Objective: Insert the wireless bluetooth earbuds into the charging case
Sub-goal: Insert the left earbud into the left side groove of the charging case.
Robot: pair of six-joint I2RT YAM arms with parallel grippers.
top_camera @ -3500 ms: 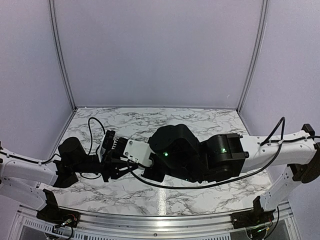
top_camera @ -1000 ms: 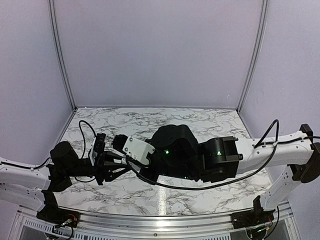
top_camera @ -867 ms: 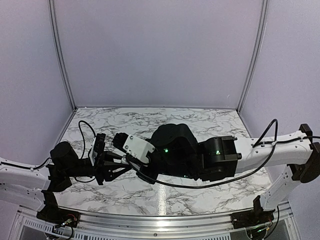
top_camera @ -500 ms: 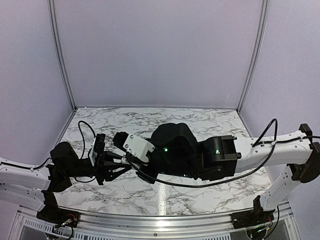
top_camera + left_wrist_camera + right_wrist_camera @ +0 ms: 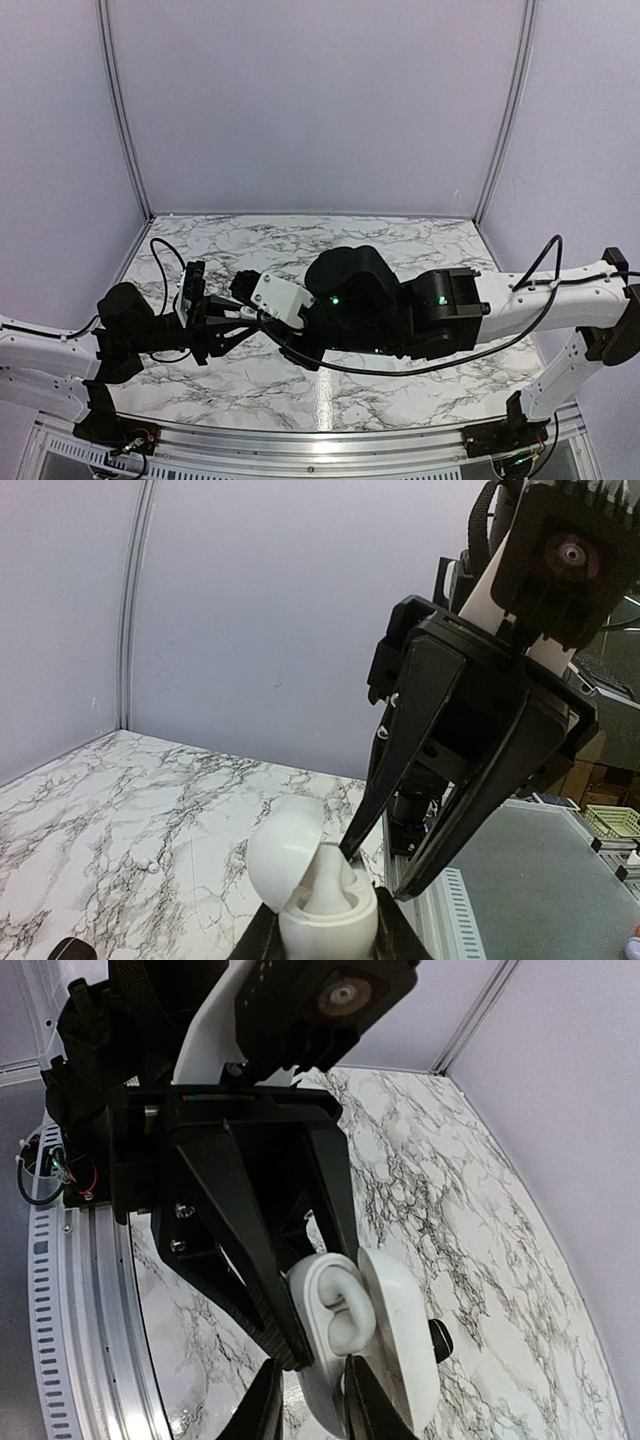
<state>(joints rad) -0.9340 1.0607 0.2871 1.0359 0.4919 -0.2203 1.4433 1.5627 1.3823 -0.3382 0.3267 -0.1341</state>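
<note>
My left gripper [image 5: 325, 932] is shut on the white charging case [image 5: 330, 925], held off the table with its lid [image 5: 285, 845] hinged open. A white rounded piece [image 5: 325, 880] stands in the case's well. My right gripper [image 5: 372, 875] hovers at the case mouth with its jaws slightly apart and nothing between them; one fingertip [image 5: 347, 852] touches that white piece. From the right wrist, the case [image 5: 320, 1290] sits between the left fingers [image 5: 240, 1260], just past my right gripper [image 5: 312, 1395]. A small black earbud [image 5: 437, 1340] lies on the table behind the lid. From above, both grippers meet at the table's left [image 5: 235, 318].
The marble table [image 5: 400, 250] is bounded by lilac walls on three sides. A metal rail [image 5: 90, 1340] runs along the near edge. Cables [image 5: 165, 260] loop over the left arm. The bulky right arm [image 5: 400, 310] spans the middle of the table.
The right gripper's jaws have parted slightly at the case mouth. The left arm, still holding the case, has shifted a little to the left.
</note>
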